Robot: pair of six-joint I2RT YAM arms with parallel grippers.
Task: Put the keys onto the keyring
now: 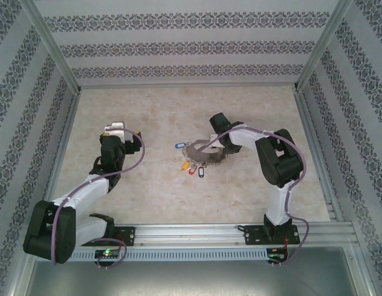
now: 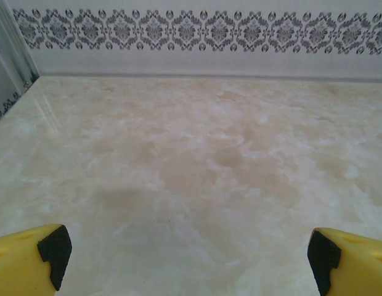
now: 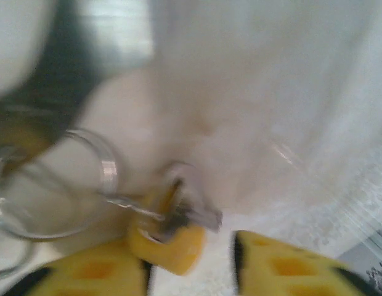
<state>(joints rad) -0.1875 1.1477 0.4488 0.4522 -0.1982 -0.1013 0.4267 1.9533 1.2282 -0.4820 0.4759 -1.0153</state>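
The keyring (image 1: pixel 202 154), a grey loop, lies mid-table. Keys with a blue tag (image 1: pixel 177 146), a yellow tag (image 1: pixel 186 165), a red tag (image 1: pixel 192 171) and a black tag (image 1: pixel 201 174) cluster at its left and near side. My right gripper (image 1: pixel 211 143) reaches down onto the ring from the right. In the blurred right wrist view its jaws (image 3: pixel 190 271) stand apart. A yellow-tagged key (image 3: pixel 169 240) rests against the left finger (image 3: pixel 86 274), with a gap to the right finger (image 3: pixel 289 265). The keyring's wire (image 3: pixel 109 171) curves at the left. My left gripper (image 1: pixel 114 131) is open over bare table (image 2: pixel 188 259).
Patterned walls with metal posts enclose the marble-look table (image 1: pixel 148 117) on three sides. An aluminium rail (image 1: pixel 203 233) carrying both arm bases runs along the near edge. Purple cables loop along each arm.
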